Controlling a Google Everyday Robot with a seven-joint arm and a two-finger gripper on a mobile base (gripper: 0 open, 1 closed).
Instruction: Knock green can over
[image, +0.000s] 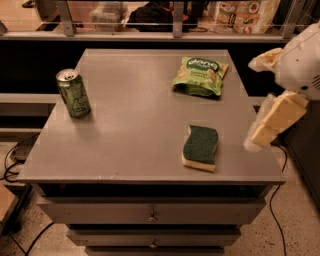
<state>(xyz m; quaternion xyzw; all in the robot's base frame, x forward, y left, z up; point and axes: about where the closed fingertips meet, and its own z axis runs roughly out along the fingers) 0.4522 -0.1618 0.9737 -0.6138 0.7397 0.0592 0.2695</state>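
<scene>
You are looking at the gripper (254, 104) hanging off the right edge of the grey table (135, 130), just past the tabletop's right side and about level with its middle. Its two pale yellow fingers (277, 120) are standing apart, one higher and one lower in the camera view, and nothing is sitting between them. Both are pointing in toward the table.

The green can (73, 93) is standing upright near the table's left edge, silver top up, with pale lettering showing on its side. That is putting it on the opposite side of the tabletop from the fingers, well apart from them, with the whole width of the surface lying between.

A green snack bag (200, 76) is lying flat toward the far right of the table, near the upper finger. A yellow sponge (200, 147) with a green top is resting nearer the front right, just beside the lower fingertip but not touching it. Both are sitting between the fingers and the can's side of the table. Drawers (150, 212) are showing beneath the tabletop.
</scene>
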